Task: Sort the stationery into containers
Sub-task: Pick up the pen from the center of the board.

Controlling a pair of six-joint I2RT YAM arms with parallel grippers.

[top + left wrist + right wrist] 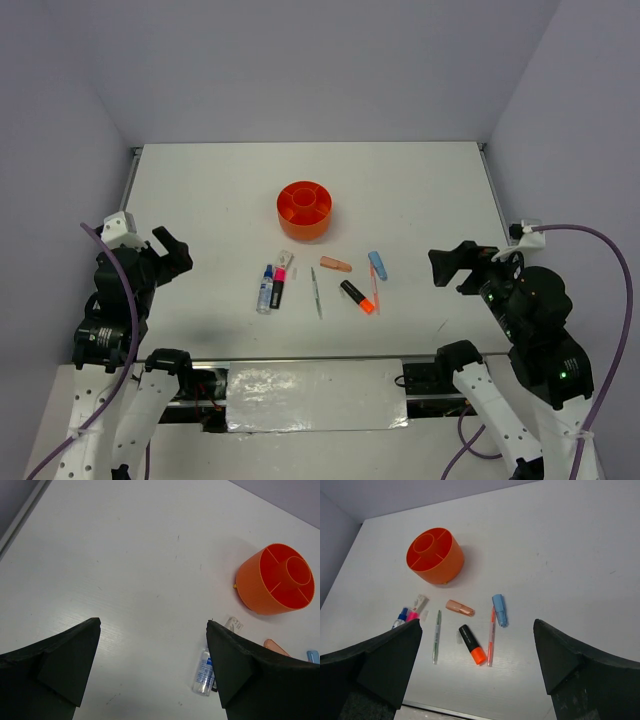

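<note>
Ahead of the spread right jaws sits a round orange organiser (442,567), central tube, ring seemingly four-part; left jaws spread too.

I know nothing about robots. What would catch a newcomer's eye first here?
The bright round orange plastic desk organiser stands mid-table, vivid against the white table. Nearer the arms lies a loose row of stationery, from a blue-capped clear bottle at the left end to a short light-blue piece at the right. The black left arm and right arm flank it all at the near corners, jaws wide open.
</note>
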